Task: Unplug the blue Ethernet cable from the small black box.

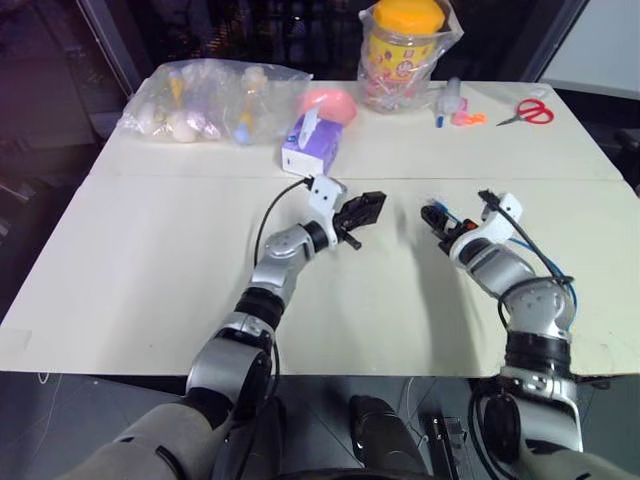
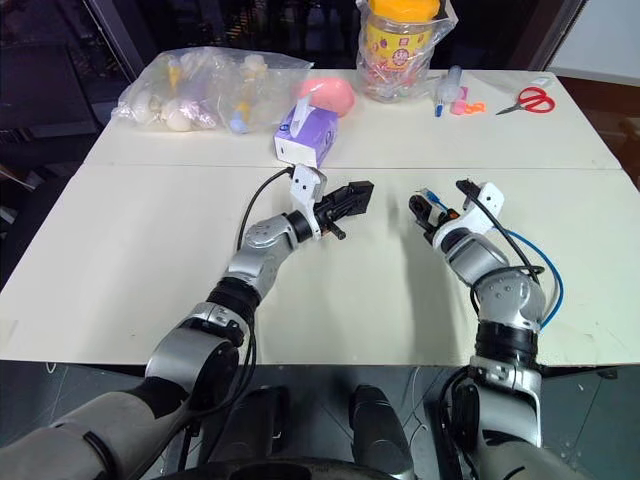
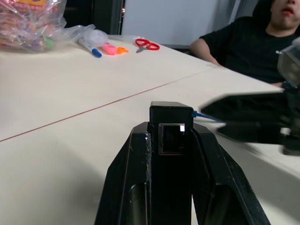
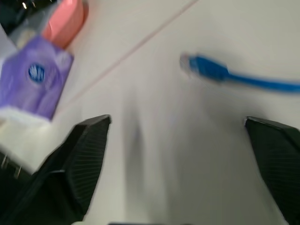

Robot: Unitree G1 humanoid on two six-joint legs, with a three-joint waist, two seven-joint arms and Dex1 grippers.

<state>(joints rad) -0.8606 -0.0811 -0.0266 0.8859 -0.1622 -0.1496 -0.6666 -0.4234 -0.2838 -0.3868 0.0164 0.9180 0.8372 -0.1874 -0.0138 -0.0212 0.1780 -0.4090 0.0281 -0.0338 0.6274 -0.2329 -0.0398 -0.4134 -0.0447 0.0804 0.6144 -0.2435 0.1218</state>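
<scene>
My left gripper [image 1: 366,208] is shut on the small black box [image 3: 170,115] and holds it above the middle of the table. The box's port [image 3: 171,138] faces the left wrist camera with nothing plugged into it. My right gripper [image 4: 177,121] is open, its fingers wide apart, a short way to the right of the box. The blue Ethernet cable [image 4: 220,75] hangs free of both fingers, its plug end over the bare table. The rest of the cable [image 2: 548,280] loops along the right forearm.
A purple tissue box [image 1: 310,146] and a pink object [image 1: 332,102] stand behind the left gripper. Along the far edge are a bag of small items [image 1: 205,100], a yellow-lidded jar [image 1: 403,45], markers [image 1: 449,104] and red scissors [image 1: 526,112]. A person in black [image 3: 248,51] sits beyond the table.
</scene>
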